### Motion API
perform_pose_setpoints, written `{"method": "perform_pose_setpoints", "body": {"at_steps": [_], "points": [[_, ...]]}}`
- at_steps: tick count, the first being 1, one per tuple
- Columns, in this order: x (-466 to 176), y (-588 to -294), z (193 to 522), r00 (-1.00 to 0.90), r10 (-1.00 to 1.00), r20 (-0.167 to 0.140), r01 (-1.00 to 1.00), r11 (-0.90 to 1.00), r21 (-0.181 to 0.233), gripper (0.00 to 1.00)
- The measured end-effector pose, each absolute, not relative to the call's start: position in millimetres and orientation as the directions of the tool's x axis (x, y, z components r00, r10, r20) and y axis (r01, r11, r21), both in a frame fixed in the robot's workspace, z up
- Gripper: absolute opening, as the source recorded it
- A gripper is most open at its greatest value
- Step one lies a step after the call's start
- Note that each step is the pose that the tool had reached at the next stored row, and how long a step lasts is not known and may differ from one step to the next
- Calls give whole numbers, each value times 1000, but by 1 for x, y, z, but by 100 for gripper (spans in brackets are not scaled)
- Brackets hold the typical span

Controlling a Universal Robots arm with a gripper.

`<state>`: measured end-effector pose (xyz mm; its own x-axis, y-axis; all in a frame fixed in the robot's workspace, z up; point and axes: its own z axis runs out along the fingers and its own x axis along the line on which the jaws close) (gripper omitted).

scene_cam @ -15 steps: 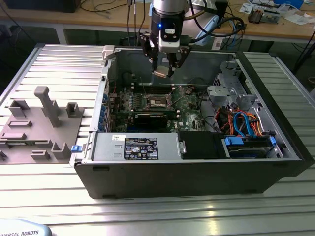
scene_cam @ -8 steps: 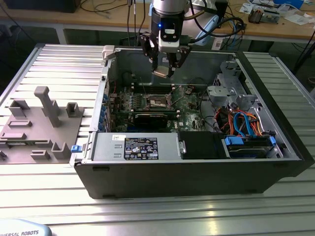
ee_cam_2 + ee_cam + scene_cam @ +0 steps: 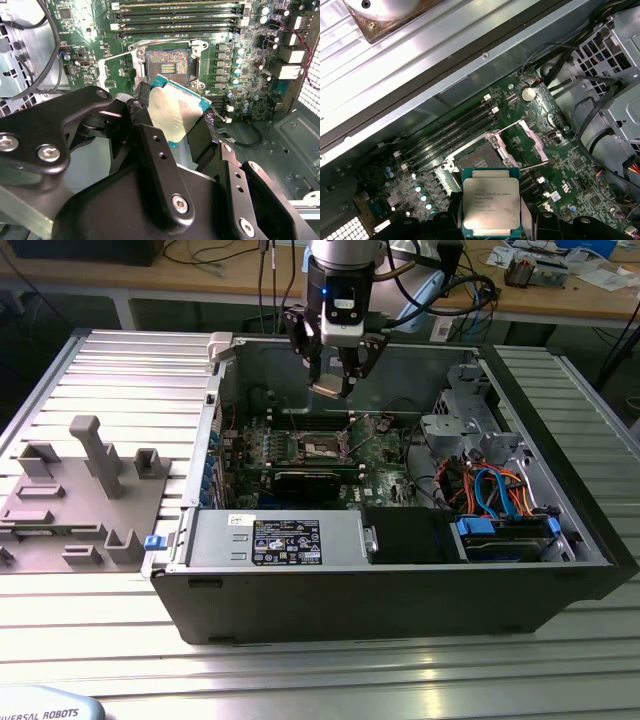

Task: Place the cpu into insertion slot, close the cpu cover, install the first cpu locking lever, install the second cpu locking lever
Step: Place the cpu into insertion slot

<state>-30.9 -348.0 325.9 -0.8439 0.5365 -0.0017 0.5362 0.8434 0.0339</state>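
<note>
— Whereabouts of the cpu (image 3: pixel 328 388)?

— Pinched in the gripper (image 3: pixel 336 382), upper middle of the exterior view, hanging above the open computer case (image 3: pixel 400 590). Not yet in the insertion slot (image 3: pixel 480 159). Hovering above the green board (image 3: pixel 585 170), roughly over the socket, seemingly at a slant in the second wrist view.

— And the fingers (image 3: pixel 156 160)?

— Closed on the chip, clamping two opposite edges. Printed metal top turned toward the first wrist view's camera.

— Handling?

— Light, stiff, flat. Probably slick on that silvery lid, so best taken by the edges, as here, never across the contact face. Fragile too, judging by the fine contacts in the socket. Calls for a level, gentle set-down, with no sliding and no pressing.

— Slot ready?

— Looks bare, with gold-brown contacts exposed in both wrist views. The cpu cover (image 3: pixel 536 145) swung open at one side of the socket, off the contacts.

— Anything hard to make out?

— Plenty. Thin wire levers (image 3: pixel 510 126) near the socket, barely traceable; cannot match lever to side. One edge of the chip cut off behind the black fingers in the first wrist view. Corner notches and orientation mark too small to read, so no judging alignment with the socket. In the exterior view, socket half lost among dark parts at mid-frame.
</note>
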Motion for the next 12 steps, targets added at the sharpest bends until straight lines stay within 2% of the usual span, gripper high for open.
{"method": "perform_pose_setpoints", "body": {"at_steps": [12], "points": [[-31, -348, 326, -828, 560, -2, 560, 828, 34, 54]]}}
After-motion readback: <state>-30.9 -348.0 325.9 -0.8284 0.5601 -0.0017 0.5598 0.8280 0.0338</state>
